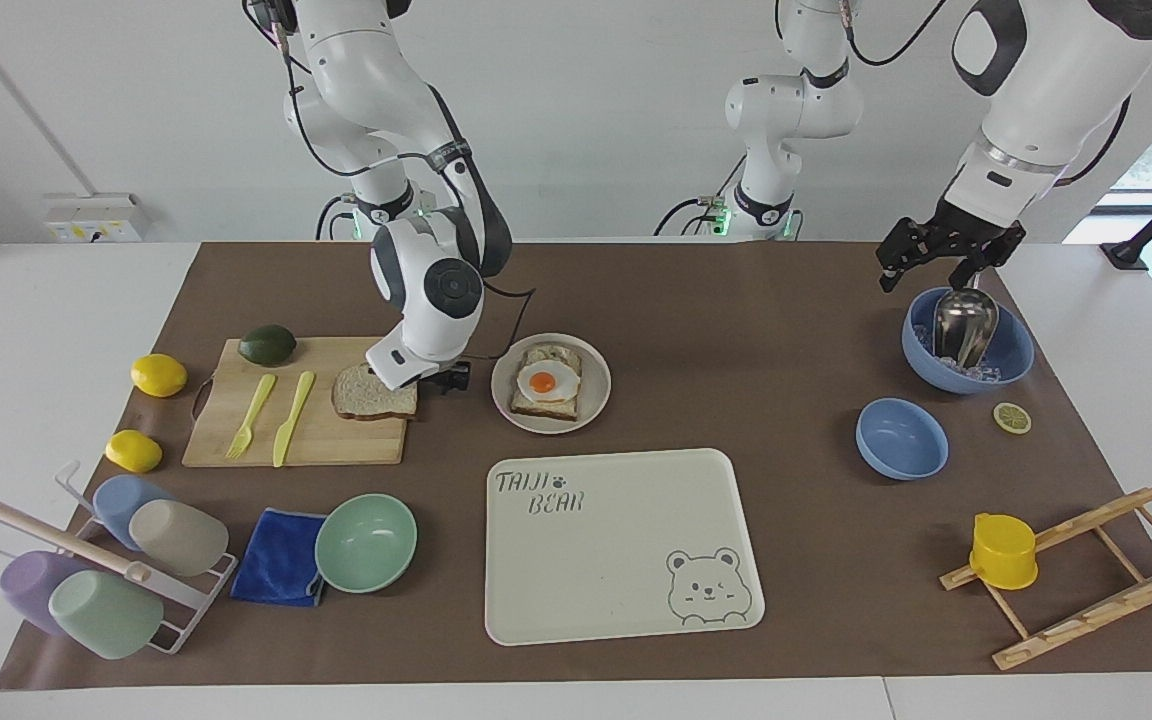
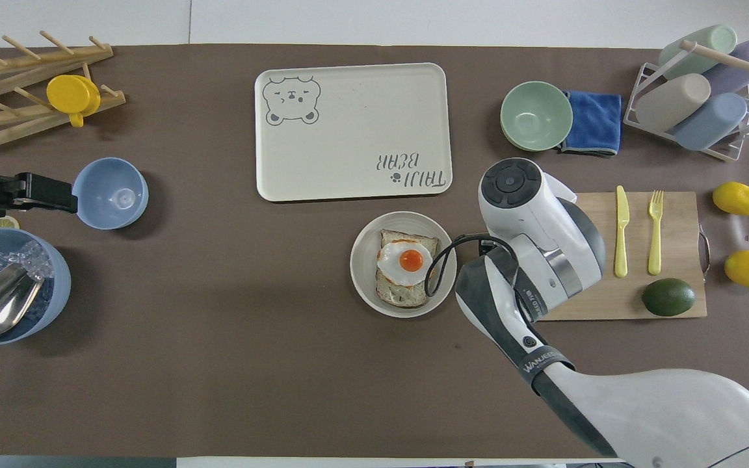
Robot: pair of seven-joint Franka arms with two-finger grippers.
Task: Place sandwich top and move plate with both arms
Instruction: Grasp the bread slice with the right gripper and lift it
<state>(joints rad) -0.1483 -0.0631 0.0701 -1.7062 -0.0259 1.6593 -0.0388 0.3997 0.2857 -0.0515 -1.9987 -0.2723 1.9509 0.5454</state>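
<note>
The sandwich top (image 1: 368, 394), a plain bread slice, lies on the wooden cutting board (image 1: 336, 440) at the corner nearest the plate. My right gripper (image 1: 442, 378) is low at the slice's edge, between the slice and the plate; the wrist hides its fingers. In the overhead view the right arm covers the slice. The small round plate (image 1: 596, 402) holds an egg-topped toast (image 1: 547, 383); both also show in the overhead view, the plate (image 2: 365, 281) and the toast (image 2: 407, 263). My left gripper (image 1: 944, 268) waits open over a blue bowl (image 1: 1011, 358).
A cream bear tray (image 1: 626, 560) lies farther from the robots than the plate. A mint bowl (image 1: 366, 542) and blue cloth (image 1: 278, 556) lie near the board. On the board are a yellow knife (image 1: 292, 417), fork (image 1: 252, 415) and avocado (image 1: 267, 344). A second blue bowl (image 1: 901, 438) sits nearby.
</note>
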